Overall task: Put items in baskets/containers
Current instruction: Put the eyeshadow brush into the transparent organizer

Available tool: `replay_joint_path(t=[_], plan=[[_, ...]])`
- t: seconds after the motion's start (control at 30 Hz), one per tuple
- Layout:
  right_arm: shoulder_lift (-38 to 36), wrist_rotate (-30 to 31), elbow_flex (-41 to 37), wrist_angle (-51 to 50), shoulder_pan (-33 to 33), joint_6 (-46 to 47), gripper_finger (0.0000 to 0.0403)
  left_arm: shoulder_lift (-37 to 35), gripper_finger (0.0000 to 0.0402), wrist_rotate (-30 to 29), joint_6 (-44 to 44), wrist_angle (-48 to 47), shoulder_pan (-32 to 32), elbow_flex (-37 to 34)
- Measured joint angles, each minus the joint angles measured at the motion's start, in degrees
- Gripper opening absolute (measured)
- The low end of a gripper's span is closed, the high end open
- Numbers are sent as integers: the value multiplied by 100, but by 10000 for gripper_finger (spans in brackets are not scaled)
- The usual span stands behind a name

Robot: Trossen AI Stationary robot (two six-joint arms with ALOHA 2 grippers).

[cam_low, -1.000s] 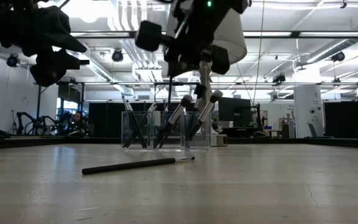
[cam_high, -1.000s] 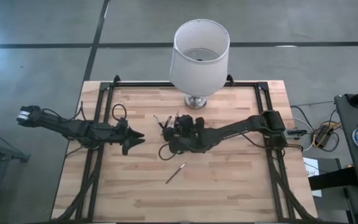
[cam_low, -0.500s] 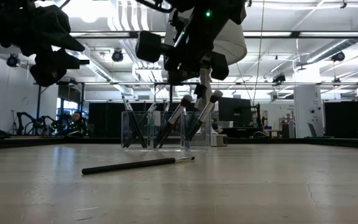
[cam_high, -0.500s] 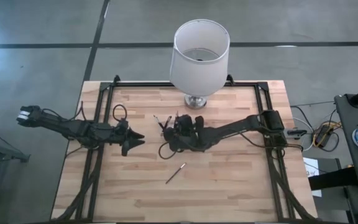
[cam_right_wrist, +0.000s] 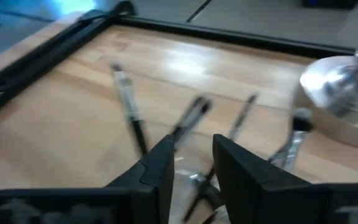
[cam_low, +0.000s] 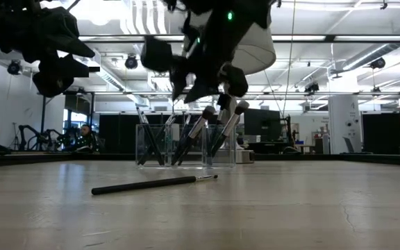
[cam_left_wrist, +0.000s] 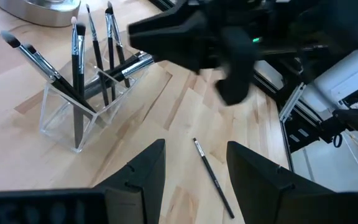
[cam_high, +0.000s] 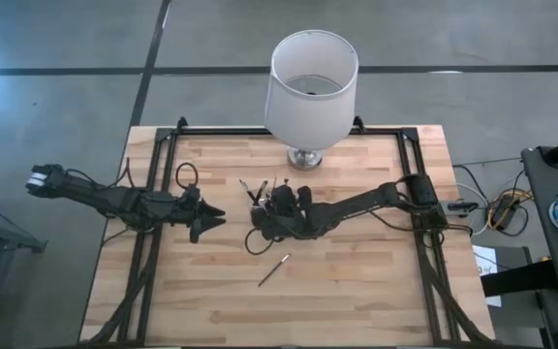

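A clear holder (cam_low: 186, 144) stands upright near the table's middle with several dark brushes (cam_left_wrist: 76, 68) leaning in it. One more brush (cam_high: 274, 269) lies flat on the wood nearer the front edge, also in the low view (cam_low: 155, 184). My right gripper (cam_right_wrist: 194, 165) hangs open just above the holder (cam_high: 260, 190), slanting down from the table's right. A brush handle (cam_right_wrist: 190, 118) shows beyond its gap. My left gripper (cam_left_wrist: 194, 168) waits open to the left of the holder, above the table. My right gripper is open over the holder's brushes. One brush's handle shows blurred in line with the gap, and I cannot tell whether a finger touches it.
A large white lampshade (cam_high: 310, 78) on a metal base (cam_high: 305, 157) stands right behind the holder, at the far edge. Black frame rails (cam_high: 153, 213) run along the table's left and right sides. Bare wood lies toward the near edge around the loose brush.
My right gripper has sunk a little toward the holder and has rolled about its own line. The brushes in the holder and the one on the table lie as they did.
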Motion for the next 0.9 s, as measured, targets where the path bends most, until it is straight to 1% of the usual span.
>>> replay_joint_path(t=[0.13,0.23,0.3,0.4,0.47,0.53,0.63,0.67,0.7,0.77,0.9], plan=[[-184,-458,194,-3,153,-245,123,0,163,0,-10,0,0,0],[-287,-1019,400,-259,337,-368,131,4,163,6,-63,2,0,0],[-312,-1599,577,-720,442,12,131,24,163,80,-110,8,0,0],[-316,-2657,761,-1412,591,484,126,125,163,415,-141,69,-1,-1],[-287,-3042,800,-1668,744,612,119,258,163,705,-144,161,-4,-4],[-268,-3379,807,-1954,884,939,109,424,163,912,-169,216,-17,-6],[-261,-4157,681,-2238,964,1633,92,746,163,975,-306,278,-100,-12],[-256,-4316,598,-2251,966,1820,87,876,163,974,-372,332,-150,-13],[-249,-4335,536,-2251,966,1997,81,1012,163,978,-440,387,-216,-14],[-236,-4172,480,-2253,987,2254,68,1314,163,981,-582,573,-395,-24],[-242,-4054,514,-2205,1000,2408,43,1985,163,861,-748,1208,-948,-24]])
